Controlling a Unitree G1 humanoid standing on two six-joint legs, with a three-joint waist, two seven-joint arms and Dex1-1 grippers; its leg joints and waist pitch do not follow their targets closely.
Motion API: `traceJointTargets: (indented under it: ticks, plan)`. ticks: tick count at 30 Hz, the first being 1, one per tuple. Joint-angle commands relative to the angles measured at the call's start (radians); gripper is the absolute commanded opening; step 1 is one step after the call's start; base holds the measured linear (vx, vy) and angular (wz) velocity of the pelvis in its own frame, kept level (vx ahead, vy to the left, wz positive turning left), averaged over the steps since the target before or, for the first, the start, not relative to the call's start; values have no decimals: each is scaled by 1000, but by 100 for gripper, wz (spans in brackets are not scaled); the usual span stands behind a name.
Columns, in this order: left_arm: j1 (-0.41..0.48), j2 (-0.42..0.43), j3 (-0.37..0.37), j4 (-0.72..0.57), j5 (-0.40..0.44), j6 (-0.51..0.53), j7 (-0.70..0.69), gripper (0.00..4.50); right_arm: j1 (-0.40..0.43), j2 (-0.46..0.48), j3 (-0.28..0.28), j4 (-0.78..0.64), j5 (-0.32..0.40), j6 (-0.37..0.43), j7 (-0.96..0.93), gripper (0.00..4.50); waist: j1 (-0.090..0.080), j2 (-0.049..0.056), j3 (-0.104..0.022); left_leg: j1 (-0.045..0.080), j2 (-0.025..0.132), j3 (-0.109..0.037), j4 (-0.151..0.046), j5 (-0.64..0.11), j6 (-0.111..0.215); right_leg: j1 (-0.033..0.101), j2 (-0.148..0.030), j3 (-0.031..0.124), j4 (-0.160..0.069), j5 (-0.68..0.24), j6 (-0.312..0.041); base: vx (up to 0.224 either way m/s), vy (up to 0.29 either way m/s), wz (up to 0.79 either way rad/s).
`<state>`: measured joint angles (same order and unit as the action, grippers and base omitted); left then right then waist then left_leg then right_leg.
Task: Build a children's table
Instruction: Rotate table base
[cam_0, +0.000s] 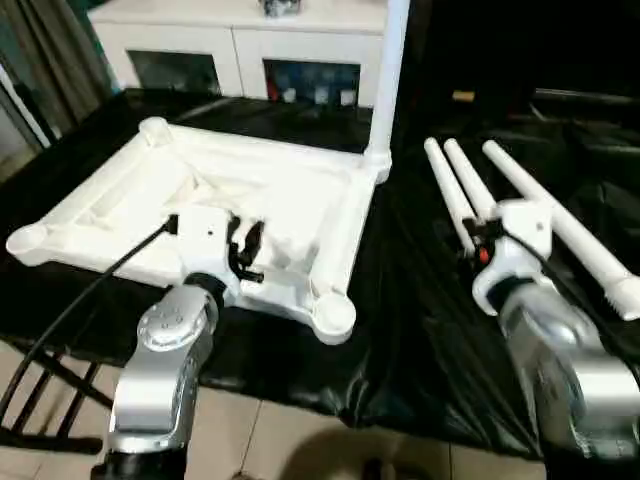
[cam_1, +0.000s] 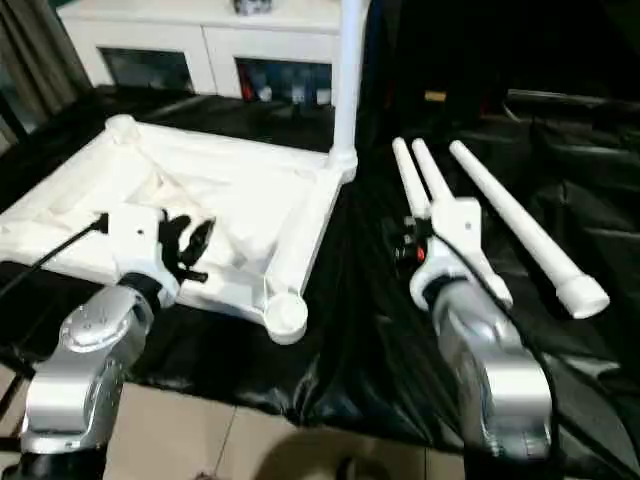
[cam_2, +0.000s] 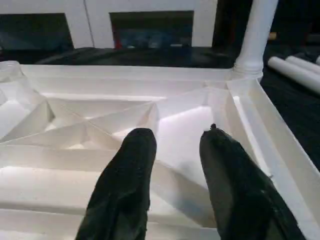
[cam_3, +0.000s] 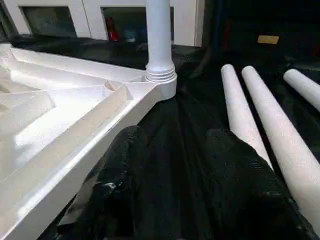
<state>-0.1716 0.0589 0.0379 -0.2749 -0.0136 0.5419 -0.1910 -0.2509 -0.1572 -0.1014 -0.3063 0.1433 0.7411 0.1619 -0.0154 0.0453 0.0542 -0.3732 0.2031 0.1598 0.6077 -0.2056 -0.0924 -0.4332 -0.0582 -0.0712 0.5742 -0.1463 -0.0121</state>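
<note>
The tabletop (cam_0: 250, 210) lies ribbed side up on the black-draped worktop (cam_0: 400, 330) so its sockets face upward; one leg (cam_0: 388, 70) already stands in the far corner. Three spare legs (cam_0: 520, 200) wait alongside (within reach). The left gripper (cam_2: 172, 165) and the right gripper (cam_3: 175, 160) hold nothing, jaws apart.

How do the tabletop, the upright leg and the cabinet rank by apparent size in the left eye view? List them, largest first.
1. Tabletop.
2. Cabinet, cut off by the frame and farther away, so unsure.
3. Upright leg, slim, top cropped.
</note>
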Motion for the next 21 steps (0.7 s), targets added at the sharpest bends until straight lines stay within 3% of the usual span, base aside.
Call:
traceJointTargets:
  ticks: [1,2,3,4,5,6,7,8,10,11,12,13,14,15,16,17,18,19,20,21]
  plan:
    - [-19,13,-8,18,14,-10,6,225,-18,0,6,26,-15,22,-17,260,3,-16,-47,-4,-6,0,-70,-219,68,48,-40,22,-100,-488,-8,0,0,0]
    - [-23,15,-3,30,15,-17,15,225,-28,1,13,36,-23,20,-24,260,5,-7,-56,0,-5,1,-66,-192,69,50,-41,25,-91,-444,-22,0,0,0]
    - [-28,15,5,40,14,-18,27,248,-31,3,18,39,-30,19,-30,274,5,-8,-55,-3,-4,1,-67,-182,71,53,-40,26,-90,-425,-28,0,0,0]
    - [-35,11,13,48,14,-21,39,248,-24,2,24,31,-36,33,-36,274,12,-4,-64,-2,-2,0,-65,-151,69,60,-43,28,-78,-366,-53,0,0,0]
    - [-40,2,26,52,7,-24,49,253,-13,5,30,22,-38,34,-39,285,12,-4,-64,-2,-2,0,-65,-151,69,60,-43,28,-78,-366,-53,0,0,0]
    - [-46,-6,35,55,2,-27,55,270,0,7,40,18,-43,31,-42,304,19,-2,-72,-6,2,-1,-63,-100,74,68,-46,31,-66,-281,-85,0,0,0]
    - [-53,-5,36,64,4,-36,60,270,8,13,46,22,-47,22,-48,304,24,10,-77,-4,3,-3,-60,-83,74,70,-48,31,-60,-250,-98,0,0,0]
    - [-63,0,31,79,9,-36,61,289,16,21,52,25,-48,6,-50,310,28,15,-79,-4,3,-3,-57,-45,79,71,-46,33,-53,-179,-122,51,2,1]
    - [-71,4,27,94,11,-37,62,292,21,27,57,27,-46,-4,-54,317,29,10,-84,-5,2,-3,-55,-17,91,75,-46,34,-44,-99,-155,53,3,1]
    - [-82,3,24,129,12,-46,67,294,29,47,54,21,-40,14,-71,328,32,26,-85,-4,2,-5,-54,-12,92,77,-47,34,-39,-84,-166,0,0,0]
    - [-86,3,22,144,17,-54,72,303,33,57,49,18,-37,27,-80,339,36,2,-85,24,-30,61,-18,-146,12,38,7,102,-72,-237,-111,19,27,-29]
    - [-94,4,13,159,22,-67,72,331,40,64,42,14,-39,35,-90,352,36,2,-85,24,-30,61,-18,-146,12,38,7,102,-72,-237,-111,19,27,-29]
    - [-94,4,13,159,22,-67,72,335,40,64,42,14,-39,35,-90,354,65,-9,-84,13,-43,54,1,-216,26,61,-25,186,-76,-376,-111,15,39,-50]
    - [-104,11,-5,167,41,-79,75,335,46,70,33,5,-37,46,-99,360,75,-13,-82,10,-49,49,22,-227,40,69,-40,228,-88,-425,-118,3,70,-44]
    - [-117,28,-28,172,76,-88,86,353,45,78,27,-4,-33,58,-106,378,96,-29,-69,-11,-53,1,57,-196,44,93,-54,319,-107,-520,-141,3,70,-44]
    - [-117,28,-28,172,76,-88,86,353,45,78,27,-4,-33,58,-106,378,96,-29,-69,-11,-53,1,57,-196,44,93,-54,319,-107,-520,-141,-22,101,-43]
    - [-141,25,-23,200,80,-101,100,379,27,83,34,4,-37,48,-111,397,62,9,-65,47,-20,-10,-32,-98,-36,1,109,220,-68,-394,-42,-43,87,-45]
    - [-144,22,-20,205,76,-103,101,380,24,83,36,7,-38,44,-111,400,62,9,-65,47,-20,-10,-32,-98,-36,1,109,220,-68,-394,-42,-43,87,-45]
    - [-150,13,-10,217,64,-107,107,380,16,81,42,16,-40,36,-109,400,40,44,-83,114,95,-27,-57,28,-5,-64,102,126,-24,-271,7,-49,77,-37]
    - [-146,5,-12,210,55,-114,105,385,5,75,40,32,-49,25,-115,409,35,54,-82,63,252,-56,-137,207,36,-49,24,35,99,-150,2,-56,63,-42]
